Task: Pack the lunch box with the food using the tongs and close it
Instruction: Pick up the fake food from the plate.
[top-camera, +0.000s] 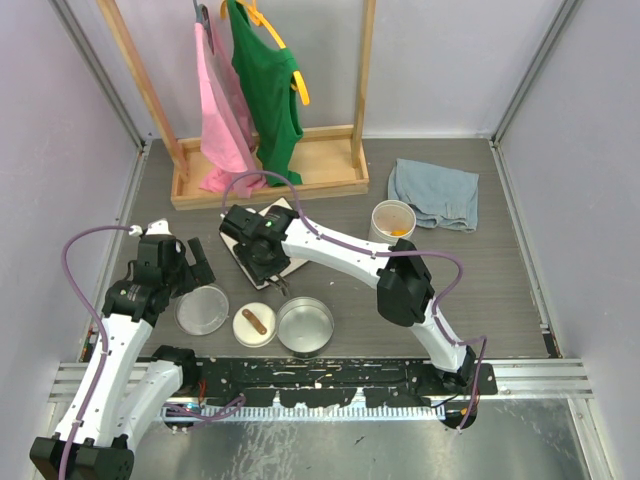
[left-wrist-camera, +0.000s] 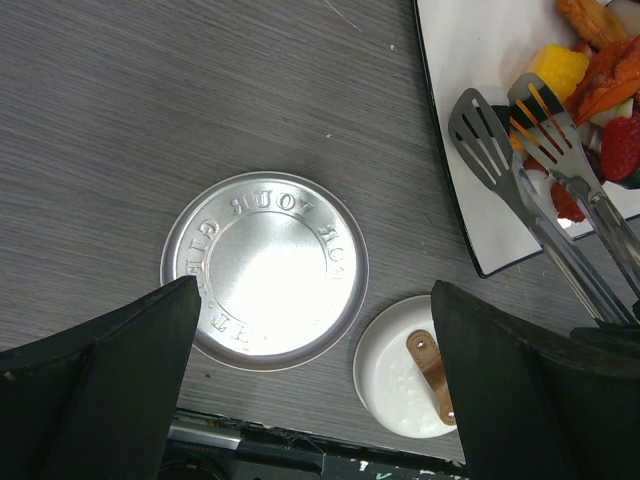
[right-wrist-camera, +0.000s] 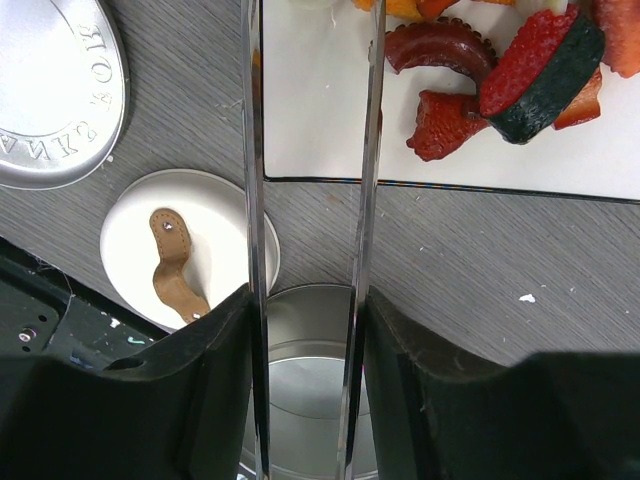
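The right end effector (right-wrist-camera: 305, 335) pinches the tongs (right-wrist-camera: 365, 150), its fingers pressed on both arms. The tong tips lie over the food (left-wrist-camera: 600, 75) on the white plate (left-wrist-camera: 445, 60) and seem to touch an orange piece, though that is unclear. The left end effector (left-wrist-camera: 315, 300) hangs spread wide above the lid (left-wrist-camera: 265, 268), which lies flat on the worktop (left-wrist-camera: 150, 100). Beside the lid sit a white lid, with a brown strap fixed on it, and the tin (top-camera: 305, 325). The cup (top-camera: 388, 237) stands well apart.
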